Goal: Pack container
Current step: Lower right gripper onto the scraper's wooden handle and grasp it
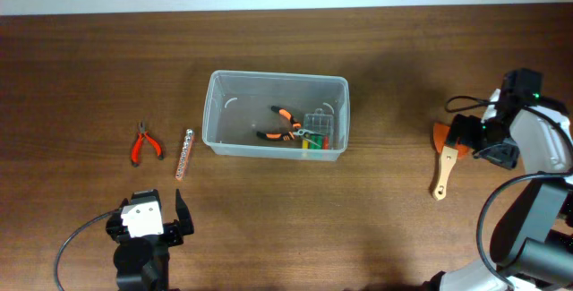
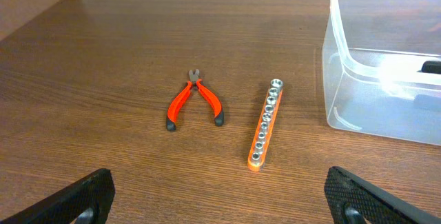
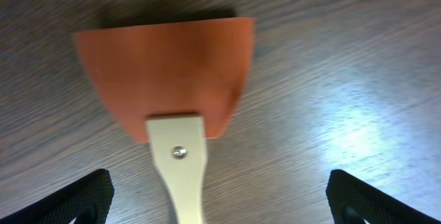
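Container (image 1: 211, 112) sits midway along the table (image 1: 89, 76), toward its far edge, its cloudy walls blurring orange-handled pliers (image 1: 285, 123) and a small clear case (image 1: 318, 128) inside. Left gripper (image 2: 219, 186), spread wide and empty near the front edge, faces red cutters (image 2: 195, 100) and a socket rail (image 2: 265, 124). Right gripper (image 3: 219, 186), equally spread, hangs over an orange scraper (image 3: 169, 72) whose pale handle is cut off in the wrist view.

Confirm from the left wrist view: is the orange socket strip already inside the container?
No, the socket strip lies on the table between the red pliers and the container, outside its wall.
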Controlling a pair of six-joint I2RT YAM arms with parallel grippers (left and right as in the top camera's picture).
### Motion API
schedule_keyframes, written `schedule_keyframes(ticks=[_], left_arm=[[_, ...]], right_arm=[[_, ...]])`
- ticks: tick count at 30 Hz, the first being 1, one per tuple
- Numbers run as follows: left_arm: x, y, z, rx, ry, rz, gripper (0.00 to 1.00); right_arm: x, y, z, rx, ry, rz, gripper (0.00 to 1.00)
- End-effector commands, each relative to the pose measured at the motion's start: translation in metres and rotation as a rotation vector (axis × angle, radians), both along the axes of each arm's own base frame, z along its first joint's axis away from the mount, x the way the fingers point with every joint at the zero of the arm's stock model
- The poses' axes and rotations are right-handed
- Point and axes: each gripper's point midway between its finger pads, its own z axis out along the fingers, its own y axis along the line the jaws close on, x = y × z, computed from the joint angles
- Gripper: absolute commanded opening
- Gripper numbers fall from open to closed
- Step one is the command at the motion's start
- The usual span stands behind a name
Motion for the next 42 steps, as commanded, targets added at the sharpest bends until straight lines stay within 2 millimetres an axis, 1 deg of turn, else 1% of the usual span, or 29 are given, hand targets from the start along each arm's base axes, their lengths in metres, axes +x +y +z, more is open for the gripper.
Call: schedule_keyframes(ticks=[1, 6, 13, 23, 27, 31, 32, 34, 37, 38, 41, 42], left_arm=[[0.0, 0.001, -0.001, 0.016, 0.0, -0.005, 0.99], [0.0, 0.001, -0.001, 0.017, 0.0, -0.005, 0.99], [0.0, 0.001, -0.001, 0.016, 0.0, -0.005, 0.99], [0.0, 0.001, -0.001, 0.016, 0.0, -0.005, 0.99], [0.0, 0.001, -0.001, 0.016, 0.0, -0.005, 0.99], [0.0, 0.001, -0.001, 0.017, 0.0, -0.005, 0.99], [0.0, 0.001, -0.001, 0.016, 0.0, -0.005, 0.99], [0.0, 0.001, -0.001, 0.016, 0.0, -0.005, 0.99], [0.0, 0.001, -0.001, 0.016, 0.0, -0.005, 0.99], [0.0, 0.001, -0.001, 0.016, 0.0, -0.005, 0.99], [0.0, 0.001, -0.001, 0.016, 0.0, -0.005, 0.99], [0.0, 0.001, -0.001, 0.017, 0.0, -0.005, 0.99]], right_arm=[[0.003, 0.022, 0.0, 0.009, -0.006, 0.046, 0.99], [-0.001, 0.031, -0.01, -0.022, 0.023, 0.083, 0.99], [-0.013, 0.033, -0.027, -0.018, 0.044, 0.054, 0.99], [-0.03, 0.039, -0.056, -0.005, 0.058, 0.029, 0.98], [-0.032, 0.043, -0.064, 0.007, 0.045, 0.031, 0.99], [-0.033, 0.045, -0.065, 0.02, 0.045, 0.033, 0.98], [-0.033, 0.045, -0.065, 0.02, 0.046, 0.033, 0.92], [-0.033, 0.045, -0.066, 0.021, 0.048, 0.033, 0.75], [-0.034, 0.046, -0.066, 0.022, 0.051, 0.033, 0.58], [-0.034, 0.046, -0.066, 0.024, 0.05, 0.033, 0.55], [-0.035, 0.046, -0.066, 0.025, 0.054, 0.033, 0.54], [-0.035, 0.046, -0.066, 0.025, 0.054, 0.033, 0.5]])
